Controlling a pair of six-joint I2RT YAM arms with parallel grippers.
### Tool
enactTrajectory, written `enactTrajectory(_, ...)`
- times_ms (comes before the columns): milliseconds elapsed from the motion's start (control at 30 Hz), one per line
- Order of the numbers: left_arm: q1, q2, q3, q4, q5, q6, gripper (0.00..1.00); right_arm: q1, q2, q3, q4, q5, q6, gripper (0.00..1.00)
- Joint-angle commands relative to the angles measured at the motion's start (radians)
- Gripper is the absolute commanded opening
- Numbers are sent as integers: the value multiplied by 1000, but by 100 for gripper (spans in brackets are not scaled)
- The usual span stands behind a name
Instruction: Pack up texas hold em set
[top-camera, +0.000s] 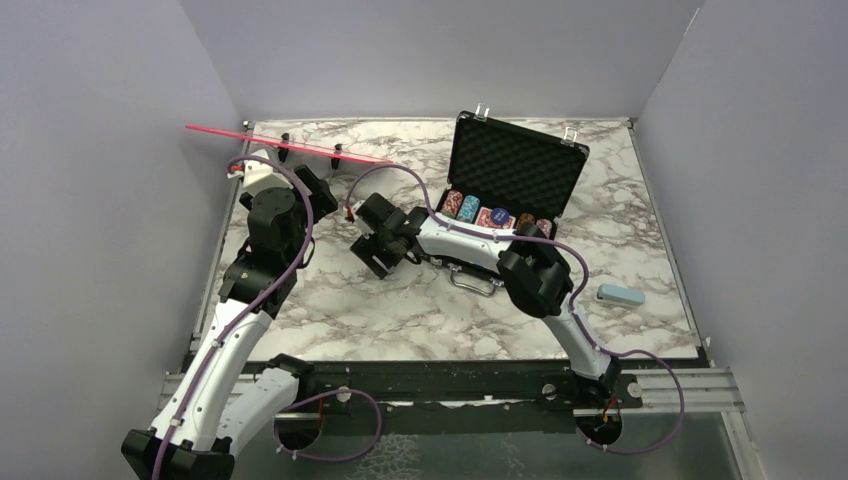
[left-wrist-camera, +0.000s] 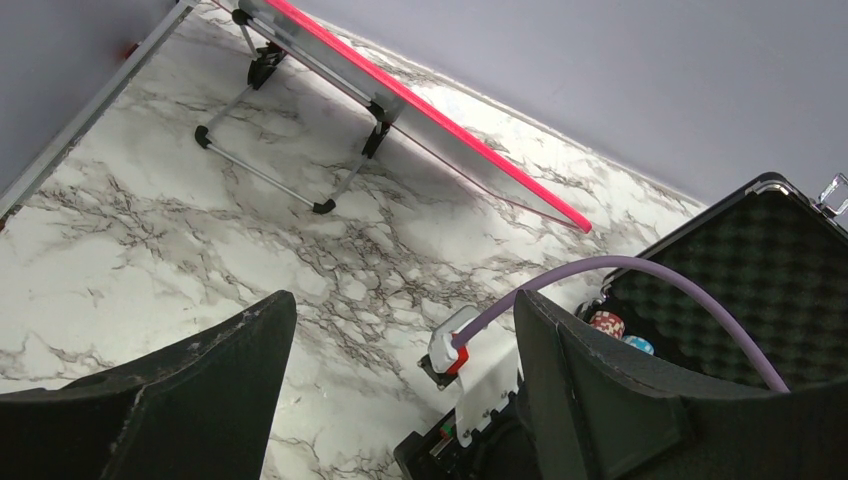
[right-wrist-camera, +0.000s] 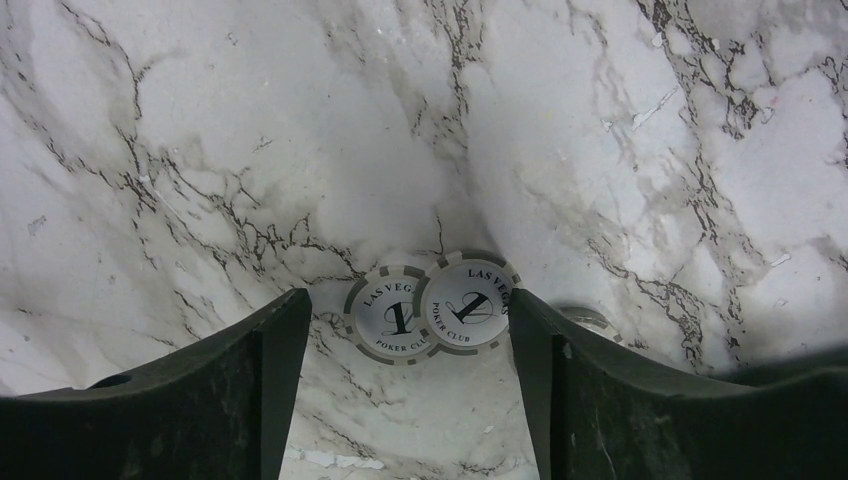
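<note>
Right end effector (right-wrist-camera: 405, 305), released, straddled two touching grey-white round poker chips (right-wrist-camera: 465, 306) on the white marble table (right-wrist-camera: 200, 130), side margins narrow. Left end effector (left-wrist-camera: 400, 300) hung released.

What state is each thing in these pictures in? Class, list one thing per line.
Briefcase: open, lid upright.
Two white chips: flat on the table, touching each other.
Left gripper: open, empty.
Right gripper: open, one finger either side of the two chips.
Pink strip: standing on its wire legs.
Blue block: lying flat on the table.

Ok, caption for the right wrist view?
Open right gripper poised over two round white-and-grey poker chips lying side by side on the marble table.
</note>
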Motion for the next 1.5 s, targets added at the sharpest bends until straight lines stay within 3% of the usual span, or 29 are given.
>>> enactTrajectory(0,4,-11,-5,10,5,2,83,-1,-5,27,7,16,-8,76)
enactTrajectory(200,4,-8,-7,10,3,2,83,-2,-8,7,25,16,-43,77)
enactTrajectory(333,3,-9,-8,10,5,6,83,-2,-1,-2,32,25,-69,86)
enactTrajectory(633,4,-11,-10,7,2,13,83,-27,54,42,-80,-68,-56,88)
enactTrajectory(733,3,-11,-11,7,2,11,83,-28,54,39,-101,-97,-55,81)
enactTrajectory(867,5,-8,-13,12,3,7,83,-26,58,45,-126,-76,-56,63)
enactTrajectory(1033,5,-6,-14,14,6,5,83,-26,63,34,-121,-37,-56,49)
enactTrajectory(1167,5,-8,-14,14,6,4,83,-27,65,48,-122,-45,-50,49)
enactTrajectory(1333,5,-8,-12,13,5,7,83,-26,81,73,-142,-48,-45,62)
enactTrajectory(1400,5,-8,-10,13,6,7,83,-26,89,77,-159,-42,-39,59)
enactTrajectory(1467,5,-5,-11,15,6,6,83,-26,86,74,-170,-43,-32,49)
